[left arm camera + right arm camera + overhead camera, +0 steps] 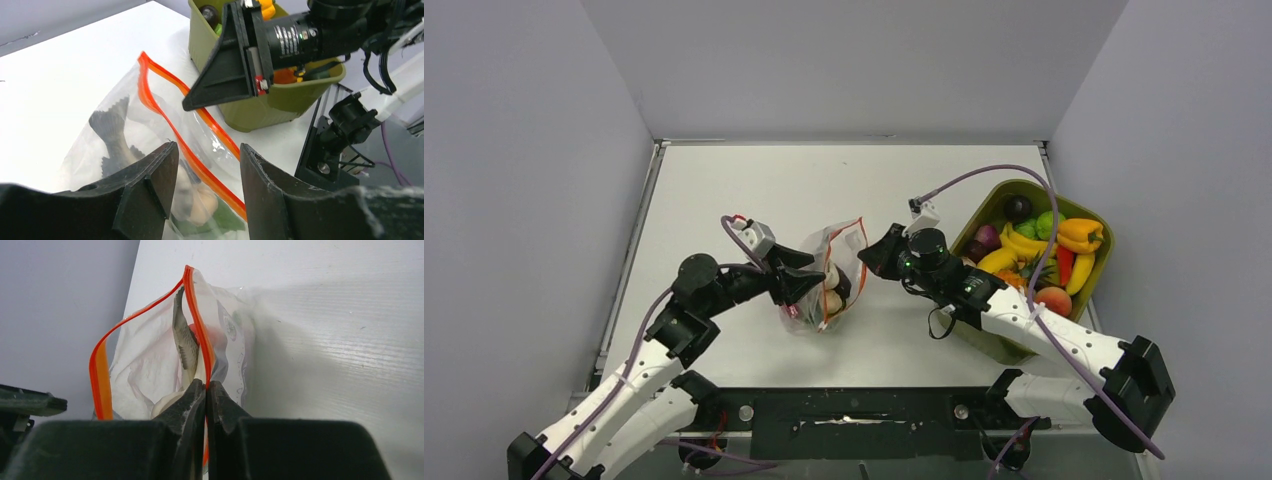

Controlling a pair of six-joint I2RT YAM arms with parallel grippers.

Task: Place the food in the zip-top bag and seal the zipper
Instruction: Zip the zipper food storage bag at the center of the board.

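The left claw (801, 276) was held open at the near-left of the bag (822, 246), and from its wrist view its fingers (150, 187) were set either side of the zipper (165, 87) without being closed on it. The bag lay mid-surface, between the two arms, with food (832, 287) already inside it: a beige piece and a grey finned piece could be made out. The mouth was turned to the right, towards the tub (996, 190). The zipper's long axis ran roughly from near to far, slanting rightward at its far end. From the right wrist view the two strips were seen parted on one side, so the seal was judged undone.

The film was judged light, limp and slippery, and likely to crumple under a push. The stiffer zipper was judged the better hold, taken at an end so the strip could be run along its length.

The right claw (876, 252) was shut on the zipper at the bag's far-right corner. Further right, more food (1079, 235) was left in the tub.
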